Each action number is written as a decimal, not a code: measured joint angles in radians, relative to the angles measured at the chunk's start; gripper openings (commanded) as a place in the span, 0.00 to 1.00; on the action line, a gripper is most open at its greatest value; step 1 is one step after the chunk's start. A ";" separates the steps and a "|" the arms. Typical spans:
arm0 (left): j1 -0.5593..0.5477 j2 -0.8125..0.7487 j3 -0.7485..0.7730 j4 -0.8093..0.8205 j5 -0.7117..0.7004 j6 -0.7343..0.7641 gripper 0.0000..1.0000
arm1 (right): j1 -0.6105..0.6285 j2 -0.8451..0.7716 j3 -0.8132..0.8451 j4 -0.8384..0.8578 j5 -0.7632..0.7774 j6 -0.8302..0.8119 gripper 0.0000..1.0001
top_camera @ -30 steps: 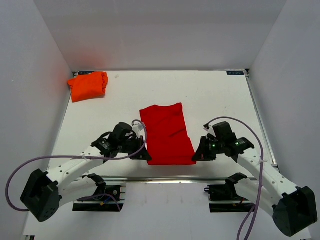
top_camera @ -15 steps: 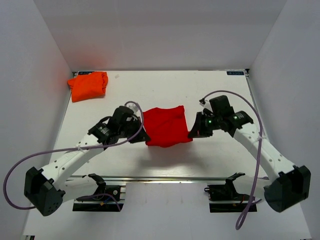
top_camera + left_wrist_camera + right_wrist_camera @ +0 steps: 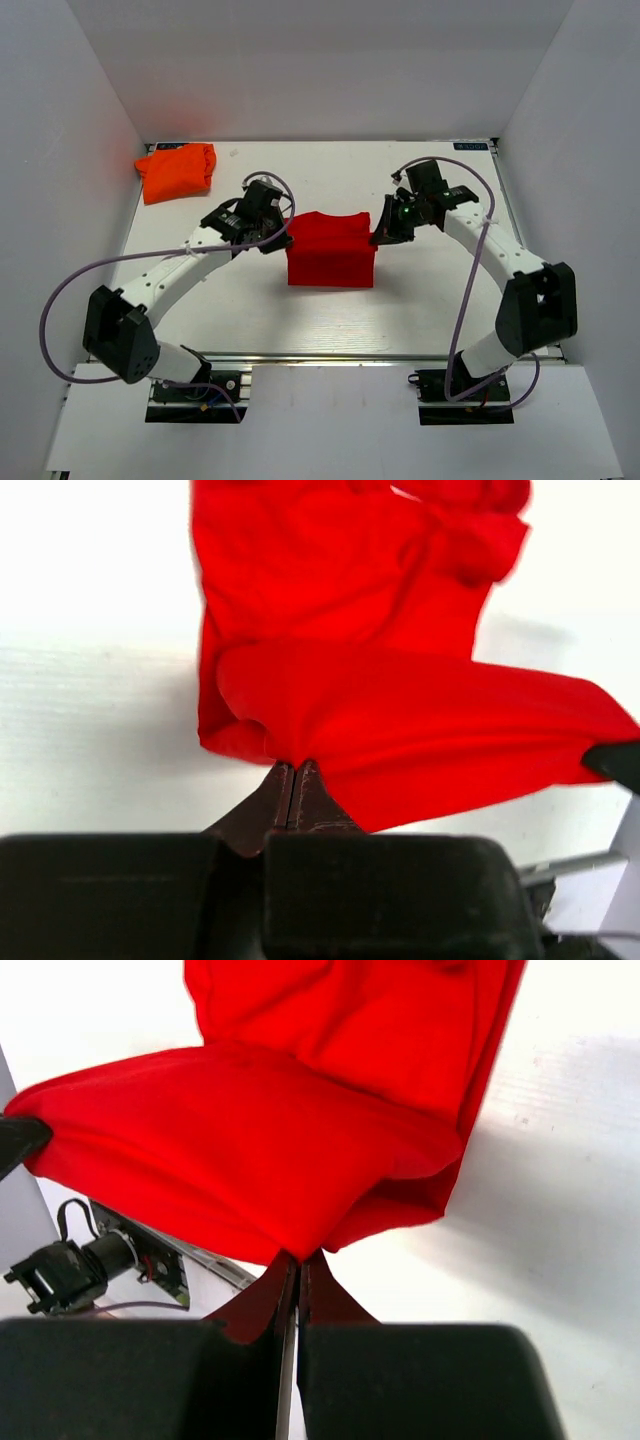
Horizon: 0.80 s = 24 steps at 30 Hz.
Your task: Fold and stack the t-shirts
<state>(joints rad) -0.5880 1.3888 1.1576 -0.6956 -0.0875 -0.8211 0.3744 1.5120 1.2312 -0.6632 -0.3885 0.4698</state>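
Red t-shirt droops onto a white bench boxed by white walls; left jaws and right jaws each clamp tight on a raised corner.

Plain white walls rise behind and on both sides of the white table, under soft, even light.

The 2 arms match: the left arm and right arm have white tube links between chunky black joint housings. A lilac cable loops loose off the left one, and a second lilac cable off the right. A small green light glows at the right wrist. The left gripper and right gripper have dark brown wedge fingers on black blocks.
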 measured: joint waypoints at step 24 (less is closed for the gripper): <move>0.193 0.489 0.352 0.117 0.019 0.060 1.00 | -0.130 0.625 0.449 0.200 -0.202 -0.032 0.90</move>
<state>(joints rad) -0.3950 1.8774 1.5097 -0.5781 -0.0685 -0.7612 0.2447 2.1368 1.6798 -0.4633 -0.5907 0.4374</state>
